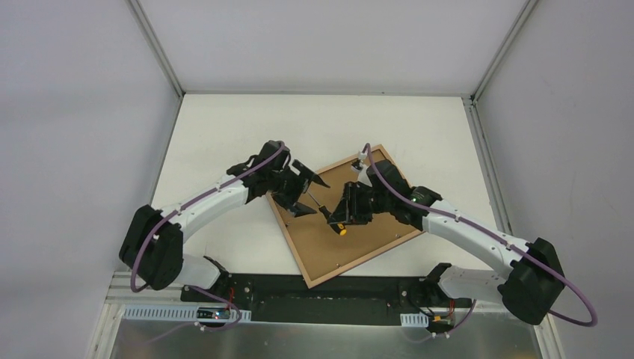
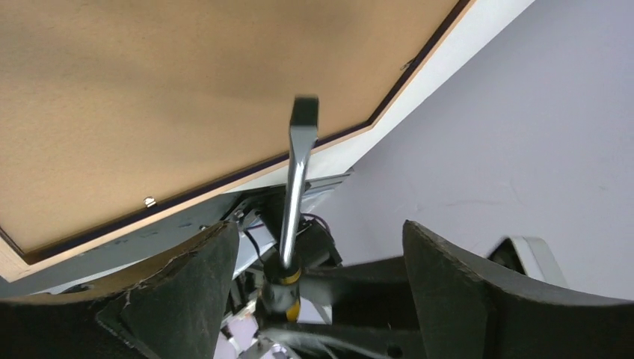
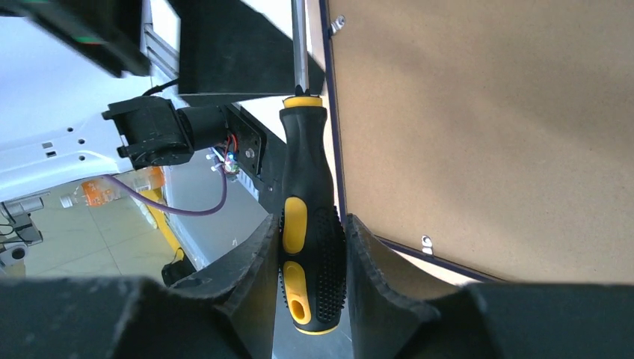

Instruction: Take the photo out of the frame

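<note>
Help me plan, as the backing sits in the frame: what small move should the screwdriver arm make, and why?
Probably bring the tip of the screwdriver to a tab at the edge of the frame and lever it aside. The frame lies face down, tabs sit over the backing board, the right gripper is shut on the handle, the jaws of the left gripper stand open.

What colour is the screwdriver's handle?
The screwdriver handle is black with yellow patches. The right wrist view shows it best.
</note>
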### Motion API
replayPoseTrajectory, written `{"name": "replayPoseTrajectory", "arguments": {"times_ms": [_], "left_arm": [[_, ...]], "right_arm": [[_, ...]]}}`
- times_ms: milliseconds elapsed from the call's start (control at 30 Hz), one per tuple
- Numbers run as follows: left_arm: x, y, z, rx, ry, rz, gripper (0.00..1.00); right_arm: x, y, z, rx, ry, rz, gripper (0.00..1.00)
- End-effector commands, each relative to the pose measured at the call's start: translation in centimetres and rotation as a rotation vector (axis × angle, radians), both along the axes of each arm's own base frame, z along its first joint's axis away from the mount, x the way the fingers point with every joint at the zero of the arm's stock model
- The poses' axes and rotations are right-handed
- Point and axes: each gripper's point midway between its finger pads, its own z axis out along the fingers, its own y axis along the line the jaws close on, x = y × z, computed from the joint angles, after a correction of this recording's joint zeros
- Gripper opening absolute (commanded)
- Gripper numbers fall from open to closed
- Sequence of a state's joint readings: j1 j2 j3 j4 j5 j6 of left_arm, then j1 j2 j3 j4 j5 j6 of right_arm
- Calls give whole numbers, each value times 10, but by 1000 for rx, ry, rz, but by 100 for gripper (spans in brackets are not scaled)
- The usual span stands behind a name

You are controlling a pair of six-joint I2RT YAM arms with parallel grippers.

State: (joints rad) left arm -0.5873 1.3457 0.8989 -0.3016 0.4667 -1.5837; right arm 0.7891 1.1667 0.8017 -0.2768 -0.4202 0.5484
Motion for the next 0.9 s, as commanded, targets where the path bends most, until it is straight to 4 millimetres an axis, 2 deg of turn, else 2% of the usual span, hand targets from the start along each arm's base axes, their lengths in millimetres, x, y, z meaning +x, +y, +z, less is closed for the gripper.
{"name": "replayPoseTrajectory", "arguments": {"times_ms": [0,67,167,267,300,333,367,467,533,567,633,700,800,867], "left_arm": [[5,-23,13,-35,6,-21,77],[4,-23,7,-17,12,-17,73],[4,-21,-3,-3,20,-8,56],[7,-22,-2,-7,10,-7,33],[8,-23,-1,-11,7,-7,21],[8,-24,1,-15,6,-6,4],[8,-24,1,-18,10,0,0],[9,-25,4,-43,28,25,0],[11,-26,9,-69,36,50,0],[11,-26,11,-84,41,62,0],[13,-28,17,-115,50,82,0],[13,-28,21,-131,57,98,0],[14,-25,24,-145,70,143,0],[15,-22,24,-156,79,178,0]], "right_arm": [[14,14,40,73,-118,19,0],[14,16,45,80,-124,25,0],[12,15,47,63,-131,32,0],[10,11,46,30,-137,31,0],[10,8,46,14,-140,28,0],[9,7,46,3,-140,29,0],[9,5,46,-6,-142,31,9],[11,-2,45,-43,-139,-13,55],[16,-8,47,-55,-143,-83,78],[19,-10,49,-47,-148,-120,85],[25,-12,51,-23,-144,-189,92],[30,-12,53,-5,-134,-246,93],[40,-19,52,-13,-116,-331,89],[45,-15,59,59,-118,-349,85]]}}
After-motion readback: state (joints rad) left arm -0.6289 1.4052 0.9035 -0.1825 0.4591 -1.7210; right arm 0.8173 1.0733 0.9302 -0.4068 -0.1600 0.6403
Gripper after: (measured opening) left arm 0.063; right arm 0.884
